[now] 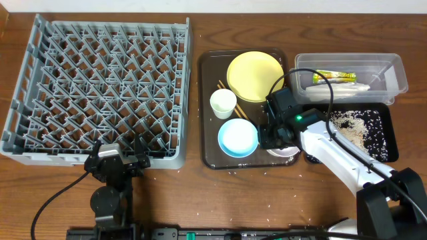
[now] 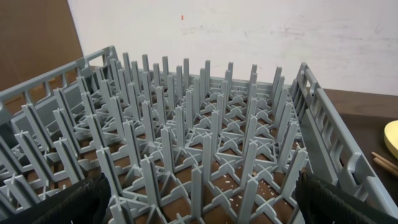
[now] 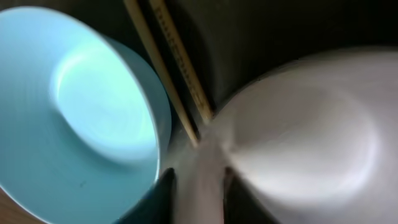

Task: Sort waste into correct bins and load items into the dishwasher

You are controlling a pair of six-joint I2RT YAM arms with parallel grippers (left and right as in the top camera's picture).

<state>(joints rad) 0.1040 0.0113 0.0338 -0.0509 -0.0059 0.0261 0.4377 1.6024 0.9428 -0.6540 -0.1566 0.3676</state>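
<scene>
The grey dish rack (image 1: 100,80) (image 2: 199,137) fills the left side. On the brown tray stand the yellow plate (image 1: 255,75), white cup (image 1: 223,102), light blue bowl (image 1: 237,137) (image 3: 74,112) and chopsticks (image 1: 221,85) (image 3: 168,62). My right gripper (image 1: 273,137) (image 3: 199,196) is down at the white bowl (image 1: 287,153) (image 3: 311,130). Its jaws stand astride the bowl's rim; blur hides whether they press on it. The clear tub (image 1: 393,67) holds the yellow-green wrapper (image 1: 333,75) and white wrapper (image 1: 340,87). Rice scraps (image 1: 353,127) lie in the black tray (image 1: 387,143). My left gripper (image 1: 119,148) (image 2: 208,211) is open and empty at the rack's near edge.
The brown tray (image 1: 210,80) lies between the rack and the two bins. A few rice grains dot the wooden table in front of it. The right arm's cable arcs over the clear tub. A pale wall stands behind the rack in the left wrist view.
</scene>
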